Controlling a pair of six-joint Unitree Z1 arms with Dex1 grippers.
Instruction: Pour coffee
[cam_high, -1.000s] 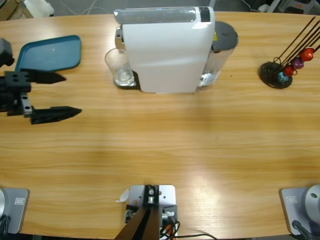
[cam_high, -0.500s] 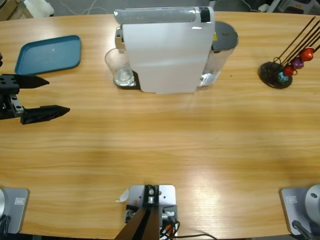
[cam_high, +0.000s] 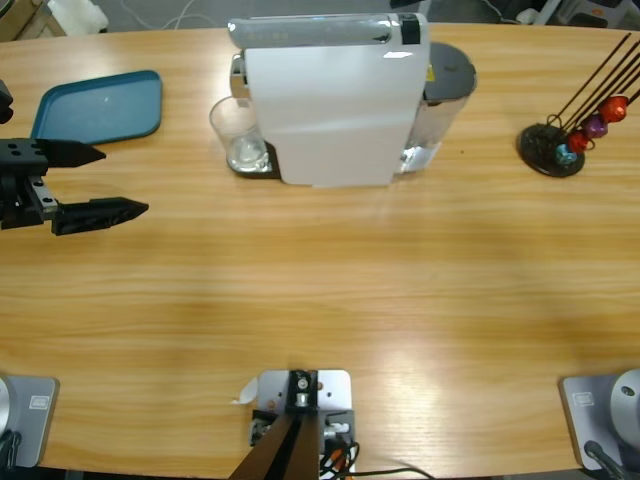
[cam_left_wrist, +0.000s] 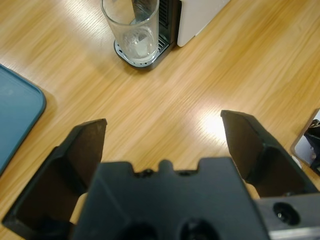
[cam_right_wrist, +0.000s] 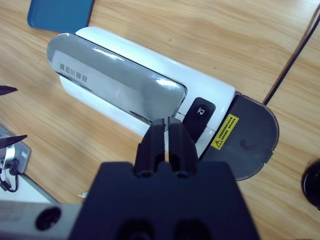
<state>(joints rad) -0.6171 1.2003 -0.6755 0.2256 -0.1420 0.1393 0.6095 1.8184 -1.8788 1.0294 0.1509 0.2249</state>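
A clear glass (cam_high: 238, 135) (cam_left_wrist: 133, 29) stands on the drip tray under the spout of the white coffee machine (cam_high: 335, 100) (cam_right_wrist: 125, 82). Its bottom looks clear, and coffee is out of view. My left gripper (cam_high: 122, 181) (cam_left_wrist: 162, 132) hovers well above the table's left edge. It is open and empty, and points toward the glass from well short of it. My right gripper (cam_right_wrist: 166, 131) is shut on nothing, high above the machine's silver lid and near its black button (cam_right_wrist: 200, 110). The right gripper's tip just shows at the top edge of the high view.
A teal tray (cam_high: 100, 105) (cam_left_wrist: 12, 117) (cam_right_wrist: 60, 12) lies at the back left, beside the left gripper. The machine's grey water tank (cam_high: 448, 75) (cam_right_wrist: 250, 135) sits on its right side. A black capsule stand (cam_high: 560, 140) with coloured capsules stands at the far right.
The left gripper drew back toward the table's left edge, then edged a little to the right again. Its jaws stay open. The glass and the machine have not moved.
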